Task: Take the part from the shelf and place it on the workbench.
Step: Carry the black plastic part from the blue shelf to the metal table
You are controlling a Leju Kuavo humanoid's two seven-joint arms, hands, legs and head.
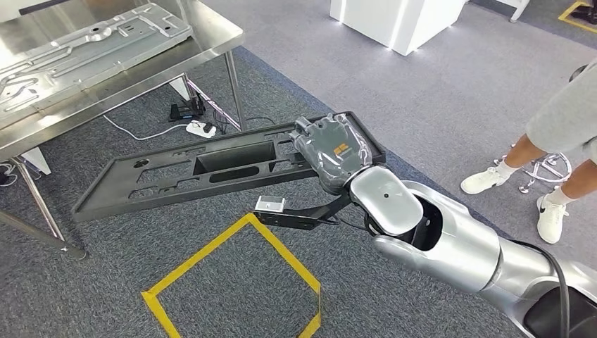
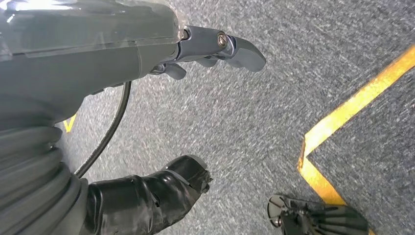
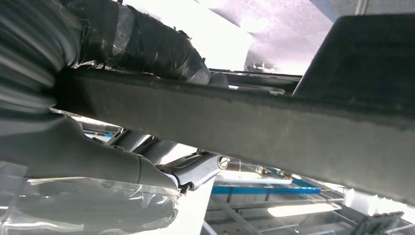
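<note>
Right hand (image 1: 331, 151): clamped on the near end of the part (image 1: 211, 169), a long black moulded panel with a rectangular recess and several slots. The grey palm cover lies over the panel's top face. In the right wrist view the thumb (image 3: 147, 46) sits against one side of the panel's edge (image 3: 235, 122) and the lighter fingers (image 3: 195, 169) curl against the other, so the edge is gripped between them.

The part is carried in the air above the grey carpet, tilted, its far end pointing toward the steel surface (image 1: 211, 44) at upper left and not touching it. A pressed metal sheet (image 1: 77, 49) lies on that surface.

Left hand (image 2: 215, 49): hangs above the carpet, fingers loosely extended, holding nothing.

Yellow tape (image 1: 232, 282) marks a square on the floor beneath the part. A person's legs (image 1: 542, 162) stand at the right.
</note>
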